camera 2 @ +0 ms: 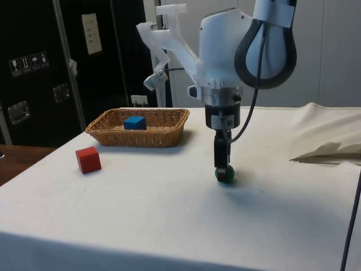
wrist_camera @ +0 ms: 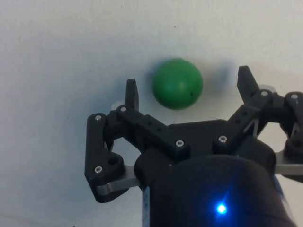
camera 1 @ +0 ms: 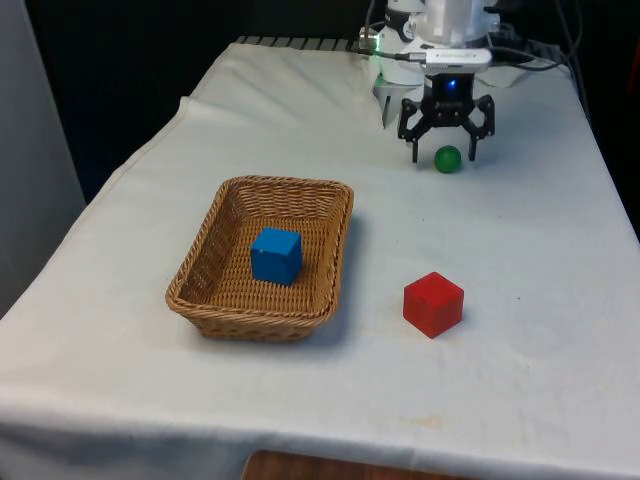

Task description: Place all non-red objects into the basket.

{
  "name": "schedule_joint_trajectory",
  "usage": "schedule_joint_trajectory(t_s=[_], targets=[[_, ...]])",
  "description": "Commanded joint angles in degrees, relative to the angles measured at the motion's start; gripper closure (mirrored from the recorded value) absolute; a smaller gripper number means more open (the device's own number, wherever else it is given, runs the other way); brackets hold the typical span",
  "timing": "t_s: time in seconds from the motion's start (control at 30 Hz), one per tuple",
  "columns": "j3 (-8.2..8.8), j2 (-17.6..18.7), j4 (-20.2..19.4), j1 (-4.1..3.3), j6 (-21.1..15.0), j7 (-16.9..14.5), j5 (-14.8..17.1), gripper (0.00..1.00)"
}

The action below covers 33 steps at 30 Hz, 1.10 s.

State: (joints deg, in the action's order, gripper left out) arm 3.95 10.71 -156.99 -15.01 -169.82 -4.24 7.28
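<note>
A small green ball lies on the white cloth at the far side of the table, toward the front view's right. My gripper stands open and low over it, one finger on each side, not touching the ball. In the side view the fingertips reach down to the ball. A wicker basket sits mid-table with a blue cube inside it. A red cube rests on the cloth to the front view's right of the basket.
The cloth is bunched into a fold near the table's far edge in the side view. The robot's base stands just behind the ball.
</note>
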Motion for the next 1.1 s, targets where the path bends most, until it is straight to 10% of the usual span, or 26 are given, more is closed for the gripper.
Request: schedule_joint_trajectory(t_s=[0.0,0.07,0.1,0.37,0.4,0.43,1.07], targets=[[-2.52,-0.34,0.17,1.26,-0.06,-1.72,2.92,0.00],[0.00,0.29,0.17,0.00,-0.06,0.00,0.00,0.00],[-2.41,-0.06,0.34,1.20,-0.11,-1.60,2.75,0.00],[-2.12,0.40,0.57,1.09,-0.17,-1.38,2.35,1.00],[0.00,0.69,0.46,0.00,-0.06,0.00,0.00,1.00],[-2.12,0.40,0.57,1.09,-0.17,-1.32,2.35,1.00],[0.17,-5.56,-0.40,0.06,5.33,-0.11,-0.17,1.00]])
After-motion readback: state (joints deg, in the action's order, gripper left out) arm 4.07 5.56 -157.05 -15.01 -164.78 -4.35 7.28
